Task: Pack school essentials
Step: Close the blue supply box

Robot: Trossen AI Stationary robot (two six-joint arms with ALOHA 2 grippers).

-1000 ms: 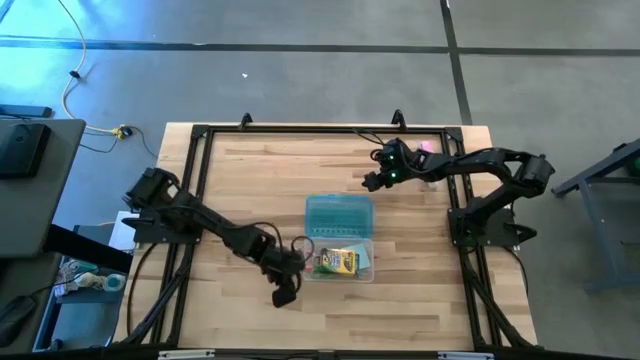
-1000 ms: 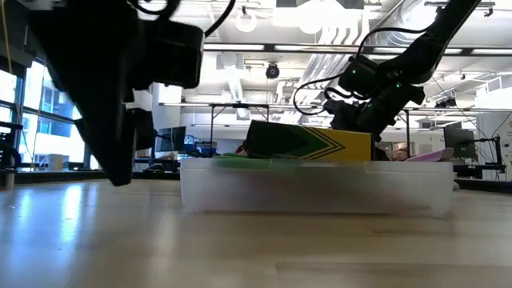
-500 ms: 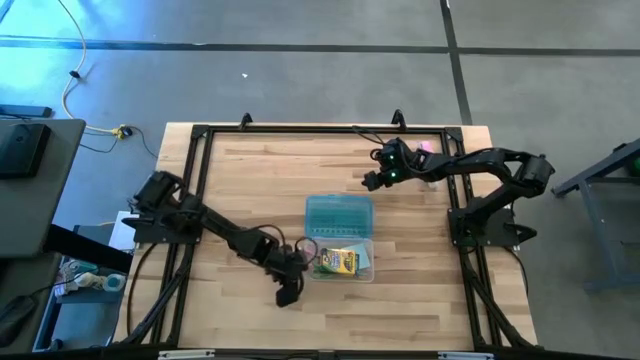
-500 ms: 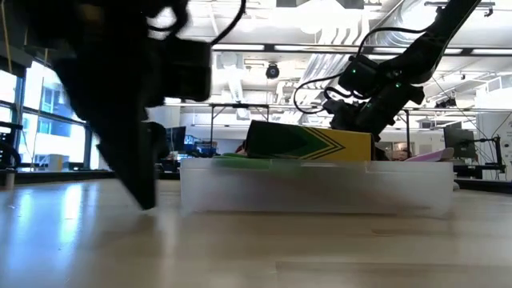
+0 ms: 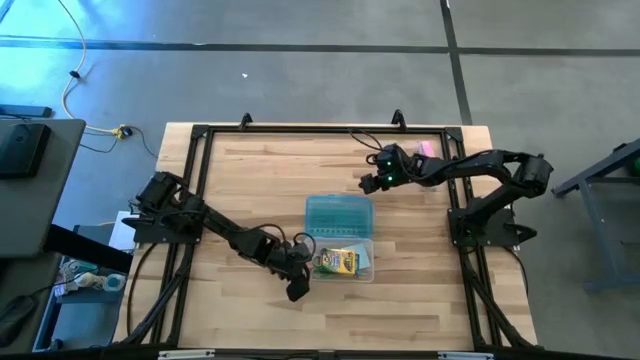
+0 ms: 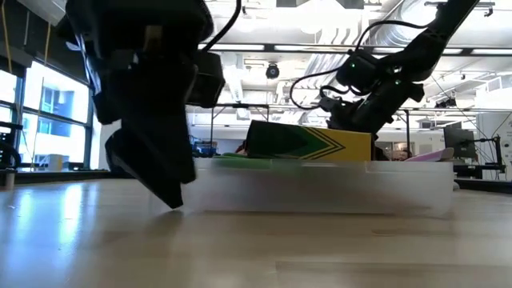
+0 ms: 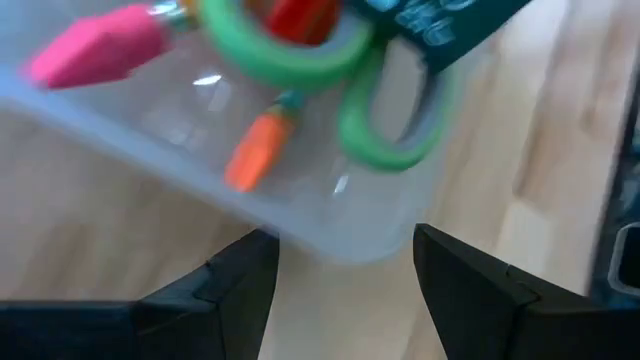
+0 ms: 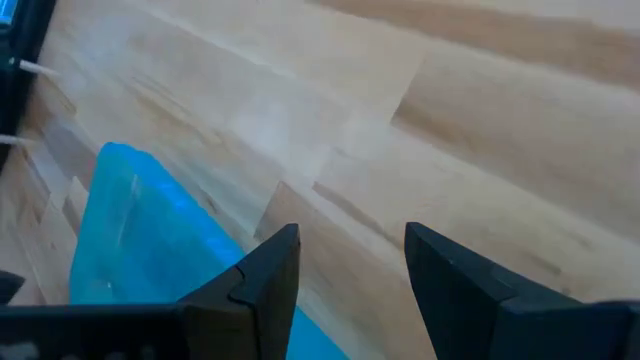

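A clear case (image 5: pixel 341 263) lies on the wooden table with its teal lid (image 5: pixel 338 213) open flat on its far side. Inside are a yellow-green crayon box (image 5: pixel 337 262), green-handled scissors (image 7: pixel 330 60), an orange pen (image 7: pixel 258 152), a red item (image 7: pixel 300 15) and a pink piece (image 7: pixel 95 50). My left gripper (image 5: pixel 296 289) is open at the case's near left corner (image 7: pixel 335 235), slanting down, with one finger on either side of that corner. My right gripper (image 5: pixel 371 182) hangs open above bare wood, beyond the lid's far right corner.
A pink block (image 5: pixel 424 148) lies at the far right, beside the right arm. A black frame (image 5: pixel 200 135) borders the table. Bare wood stretches left of the case and along the near edge.
My left gripper has swung toward the table's right edge and sunk a little. It has tipped and rolled as it closed in on the case's near left corner. The case and its contents have stayed put.
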